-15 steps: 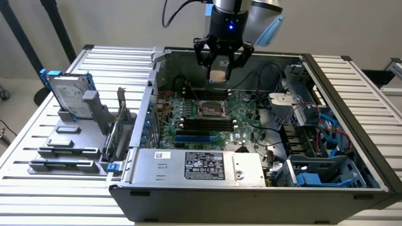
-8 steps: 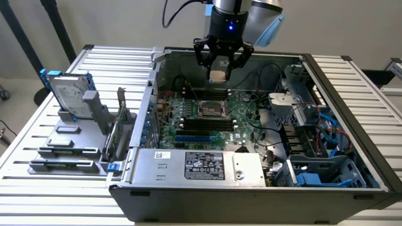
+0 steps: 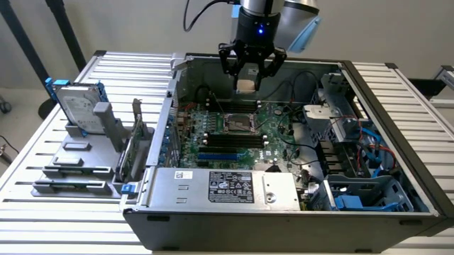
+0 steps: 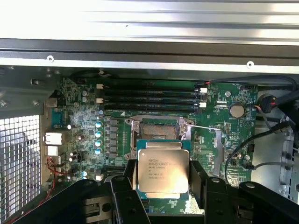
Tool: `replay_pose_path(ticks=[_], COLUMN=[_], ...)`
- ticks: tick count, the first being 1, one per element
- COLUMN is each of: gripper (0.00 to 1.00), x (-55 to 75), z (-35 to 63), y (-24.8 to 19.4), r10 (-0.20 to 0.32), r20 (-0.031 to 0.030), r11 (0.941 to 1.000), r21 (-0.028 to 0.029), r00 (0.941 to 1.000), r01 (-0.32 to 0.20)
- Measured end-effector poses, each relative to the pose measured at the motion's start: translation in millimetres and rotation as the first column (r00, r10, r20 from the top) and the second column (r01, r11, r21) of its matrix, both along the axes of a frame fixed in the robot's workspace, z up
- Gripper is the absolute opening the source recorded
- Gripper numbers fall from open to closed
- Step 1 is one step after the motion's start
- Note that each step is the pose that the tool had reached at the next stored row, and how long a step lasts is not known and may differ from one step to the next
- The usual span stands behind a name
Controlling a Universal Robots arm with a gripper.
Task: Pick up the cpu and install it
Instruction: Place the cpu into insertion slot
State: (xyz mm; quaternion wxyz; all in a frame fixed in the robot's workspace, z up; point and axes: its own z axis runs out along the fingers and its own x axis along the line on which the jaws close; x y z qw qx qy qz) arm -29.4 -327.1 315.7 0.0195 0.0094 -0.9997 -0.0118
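Black fingers (image 4: 198, 179) of the gripper (image 4: 162, 189) clamp the cpu (image 4: 162, 173) by two opposite edges, its silvery printed top facing the wrist camera. The cpu is held in the air, just short of the socket (image 4: 156, 129), a dark frame on the green motherboard (image 4: 224, 140). Beyond the socket lie four dark memory slots (image 4: 147, 99), then the case wall (image 4: 149, 63). In the exterior view the power supply (image 3: 220, 186) sits on the socket's near side, and the gripper hangs raised above the socket's far side.
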Motion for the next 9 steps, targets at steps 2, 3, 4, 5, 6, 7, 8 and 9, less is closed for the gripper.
replay_pose_path(ticks=[2,3,4,5,6,7,8,9], gripper=[0.55,0.55,0.55,0.55,0.55,0.55,0.55,0.55], x=[-1.0,-1.1,-1.1,-1.1,-1.1,-1.1,-1.1,-1.1], z=[-0.1,-0.3,-0.6,-1.0,-1.3,-1.6,-2.0,-2.4], y=[0.0,0.0,0.0,0.0,0.0,0.0,0.0,0.0], r10=[-0.007,-0.022,-0.038,-0.056,-0.074,-0.093,-0.11,-0.128], r20=[0.0,-0.0001,0.0,0.0001,0.0001,0.0001,0.0,0.0], r11=[1.0,0.9998,0.9993,0.9984,0.9973,0.9957,0.9939,0.9917], r21=[0.0,-0.0002,0.0,0.0002,0.0002,0.0001,0.0001,0.0001], r00=[1.0,0.9998,0.9993,0.9984,0.9973,0.9957,0.9939,0.9917], r01=[0.007,0.022,0.038,0.056,0.074,0.093,0.11,0.128])
